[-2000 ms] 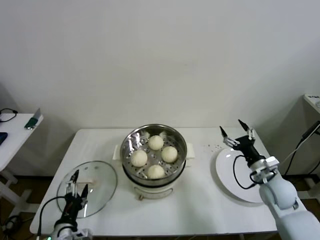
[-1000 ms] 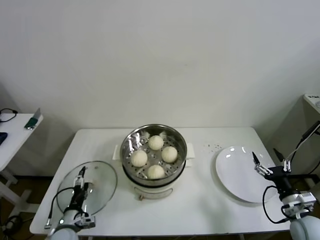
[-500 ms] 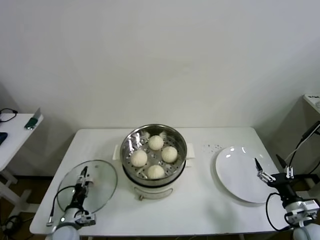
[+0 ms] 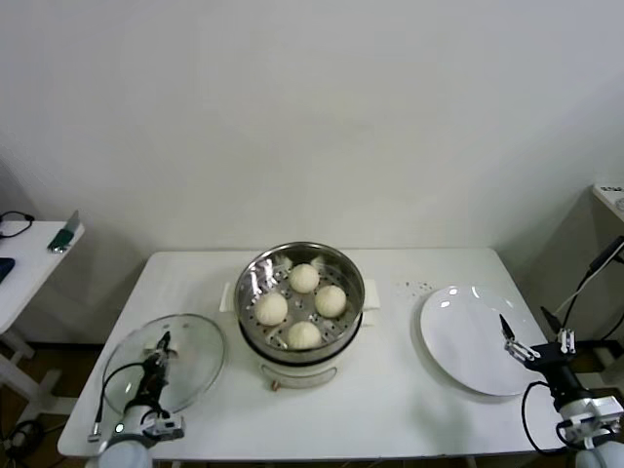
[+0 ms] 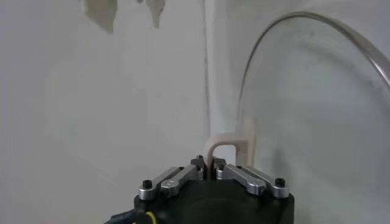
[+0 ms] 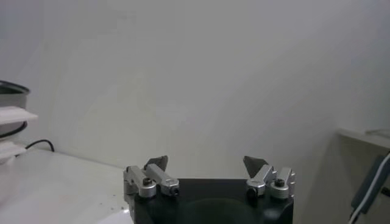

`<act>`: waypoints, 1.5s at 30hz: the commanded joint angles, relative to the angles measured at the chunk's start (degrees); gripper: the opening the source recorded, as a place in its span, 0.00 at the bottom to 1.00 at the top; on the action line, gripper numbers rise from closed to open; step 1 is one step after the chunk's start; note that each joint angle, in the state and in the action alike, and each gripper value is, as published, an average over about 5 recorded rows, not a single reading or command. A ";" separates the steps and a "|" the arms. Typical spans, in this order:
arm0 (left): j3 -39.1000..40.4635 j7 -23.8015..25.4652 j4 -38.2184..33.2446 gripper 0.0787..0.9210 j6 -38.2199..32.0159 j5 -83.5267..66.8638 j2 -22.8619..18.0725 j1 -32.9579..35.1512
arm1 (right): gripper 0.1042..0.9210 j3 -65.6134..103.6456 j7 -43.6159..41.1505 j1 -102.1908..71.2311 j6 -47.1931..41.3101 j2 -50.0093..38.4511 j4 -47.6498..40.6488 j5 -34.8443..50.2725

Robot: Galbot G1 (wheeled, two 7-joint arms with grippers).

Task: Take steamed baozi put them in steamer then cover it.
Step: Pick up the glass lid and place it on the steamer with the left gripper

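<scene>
1. Four steamed baozi [image 4: 303, 305] are already seated in the steamer [image 4: 343, 265], mid-table, so only covering is judged to remain.
2. The glass lid [image 4: 190, 349], lying flat beside the steamer, is gripped at its handle [image 5: 228, 146] by the closed left gripper [image 4: 156, 368], ready for lifting.
3. The right gripper [image 4: 534, 342] is parked with jaws wide by the white plate [image 4: 466, 336], clear of the work.

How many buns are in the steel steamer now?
4, all inside the steamer: far bun, right bun, left bun, near bun. None seems hidden; the plate holds none.
</scene>
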 commanded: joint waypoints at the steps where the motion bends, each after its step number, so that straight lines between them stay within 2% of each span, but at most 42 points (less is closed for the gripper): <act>1: 0.03 0.26 -11.09 0.08 3.59 -3.04 1.79 4.28 | 0.88 0.36 -0.40 0.00 0.52 -0.21 -1.62 -0.79; 14: -0.54 2.44 -35.70 0.08 19.17 -7.78 8.44 15.49 | 0.88 -1.35 -0.28 3.59 0.64 -1.43 -4.43 -1.93; 18: 0.03 1.96 -38.71 0.08 22.60 -7.26 11.45 15.93 | 0.88 -2.83 -0.07 5.74 0.28 -1.86 -5.25 -2.67; 24: 6.18 -0.22 -38.61 0.08 27.12 -10.11 18.91 11.44 | 0.88 -6.18 -0.80 8.32 -0.05 -2.46 -6.14 -4.90; 28: 17.88 1.65 -38.05 0.08 32.89 -13.27 23.09 2.80 | 0.88 -8.84 0.30 10.74 -0.54 -2.34 -7.01 -5.86; 30: 25.40 3.78 -37.62 0.08 36.23 -14.23 23.88 -2.92 | 0.88 -9.83 0.54 11.42 -0.75 -2.20 -7.15 -6.10; 33: 35.82 7.20 -36.03 0.08 39.76 -12.31 22.12 -11.89 | 0.88 -10.79 0.72 12.13 -0.87 -1.70 -7.36 -6.68; 37: 45.92 12.30 -32.64 0.08 43.14 -8.00 16.47 -21.69 | 0.88 -11.22 0.73 12.58 -0.70 -0.59 -7.86 -7.52; 40: 50.50 15.74 -30.46 0.08 44.68 -5.38 12.85 -25.56 | 0.88 -11.20 0.66 12.54 -0.47 0.14 -8.14 -8.00; 45: 53.79 20.86 -27.04 0.08 44.70 0.16 7.90 -27.69 | 0.88 -10.61 0.63 12.35 -0.16 0.86 -8.52 -8.32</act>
